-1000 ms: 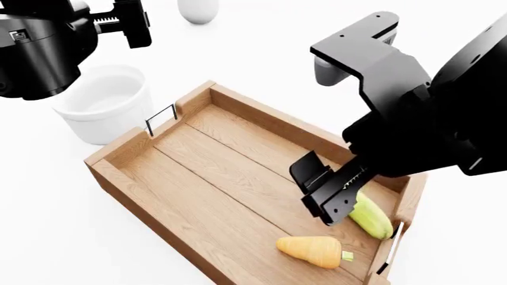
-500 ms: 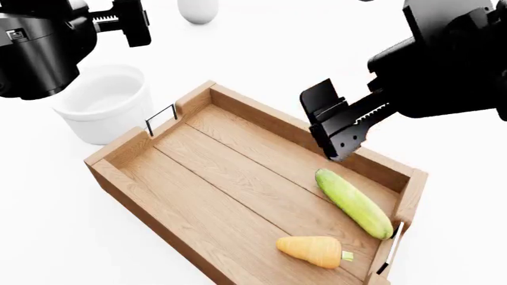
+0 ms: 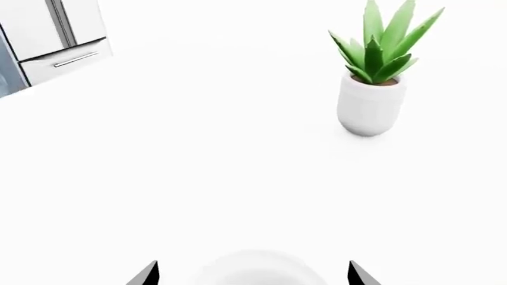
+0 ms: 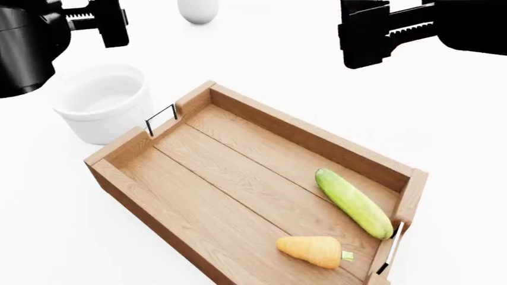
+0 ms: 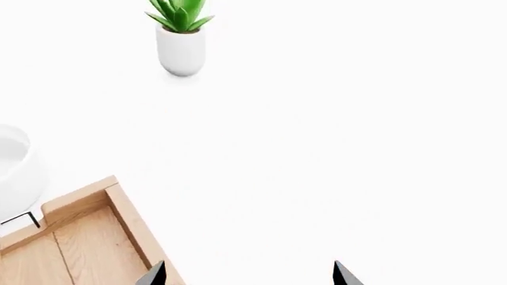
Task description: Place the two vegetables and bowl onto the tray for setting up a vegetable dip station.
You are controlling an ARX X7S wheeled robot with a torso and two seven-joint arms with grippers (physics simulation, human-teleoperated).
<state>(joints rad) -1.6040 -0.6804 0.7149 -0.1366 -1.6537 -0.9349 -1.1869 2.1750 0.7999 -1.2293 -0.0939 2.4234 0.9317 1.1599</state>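
The white desk (image 4: 262, 65) is seen carrying everything. The wooden tray (image 4: 214, 178) is set on it at an angle, with a wire handle (image 4: 160, 119) at its near-bowl short end. The white bowl (image 4: 103, 101) is placed on the desk just beside that end, outside the tray. The left end effector (image 4: 99, 21) is held above the bowl with nothing in it; its fingertips (image 3: 146, 274) are seen spread wide apart in the left wrist view. The right end effector (image 4: 380, 32) is raised over the desk beyond the tray's far long side, also empty and spread apart. The cucumber (image 4: 353, 203) is laid inside the tray near the other short end, and the carrot (image 4: 313, 250) is laid near it. A potted plant (image 3: 374, 77) is seen farther back.
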